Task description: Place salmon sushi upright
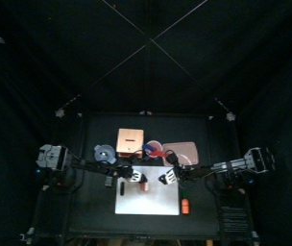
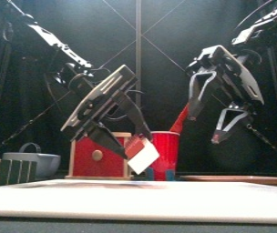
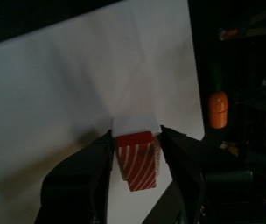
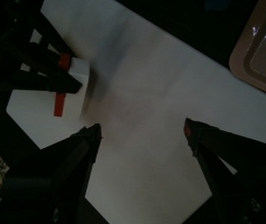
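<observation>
The salmon sushi [image 3: 136,159], a red-orange striped topping on a white rice block, sits between the jaws of my left gripper [image 3: 136,136]. The gripper is shut on it and holds it over the white board [image 3: 88,79]. In the front view the sushi [image 2: 142,155] hangs tilted in the left gripper [image 2: 131,146], above the board [image 2: 141,198]. It also shows in the right wrist view [image 4: 66,86]. My right gripper [image 4: 145,157] is open and empty above the board [image 4: 147,87], just to the right of the left one [image 1: 138,178] in the top view [image 1: 172,176].
A bright orange oblong item [image 3: 219,109] lies off the board's edge and shows in the top view [image 1: 184,206]. A red cup [image 2: 163,146], a brown block [image 1: 130,141] and a pale bowl [image 1: 182,154] stand behind the board. A grey holder [image 2: 29,162] stands at the left.
</observation>
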`<state>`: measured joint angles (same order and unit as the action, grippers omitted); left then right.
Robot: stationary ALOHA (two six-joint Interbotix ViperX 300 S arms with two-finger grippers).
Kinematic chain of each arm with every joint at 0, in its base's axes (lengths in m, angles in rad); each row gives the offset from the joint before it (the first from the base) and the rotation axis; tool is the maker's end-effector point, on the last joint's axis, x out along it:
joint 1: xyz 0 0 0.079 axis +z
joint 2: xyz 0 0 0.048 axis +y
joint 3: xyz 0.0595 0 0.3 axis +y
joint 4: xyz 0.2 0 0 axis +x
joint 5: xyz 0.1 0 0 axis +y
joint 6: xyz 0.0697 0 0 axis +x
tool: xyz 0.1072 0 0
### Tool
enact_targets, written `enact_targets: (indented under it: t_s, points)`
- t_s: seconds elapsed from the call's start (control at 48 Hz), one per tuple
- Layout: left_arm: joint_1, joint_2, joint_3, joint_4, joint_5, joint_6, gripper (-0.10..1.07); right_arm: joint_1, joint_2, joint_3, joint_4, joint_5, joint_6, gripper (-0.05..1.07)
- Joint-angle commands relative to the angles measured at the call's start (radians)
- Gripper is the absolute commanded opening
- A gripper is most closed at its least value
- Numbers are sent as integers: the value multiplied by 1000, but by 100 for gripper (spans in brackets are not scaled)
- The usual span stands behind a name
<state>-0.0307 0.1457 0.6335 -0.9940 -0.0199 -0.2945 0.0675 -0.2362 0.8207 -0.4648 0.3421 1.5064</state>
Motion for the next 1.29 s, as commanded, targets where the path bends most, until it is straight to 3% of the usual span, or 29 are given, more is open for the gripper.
enact_targets:
  t_s: [0.0,0.458,1.271]
  points:
    - [9,8,-38,2,23,0,61,-3,-15,-9,-5,-3,-2,103]
    - [34,44,-77,14,83,-2,64,-3,-6,-2,-21,-3,0,103]
    - [44,57,-106,46,106,-2,87,-3,-3,14,-29,-3,2,103]
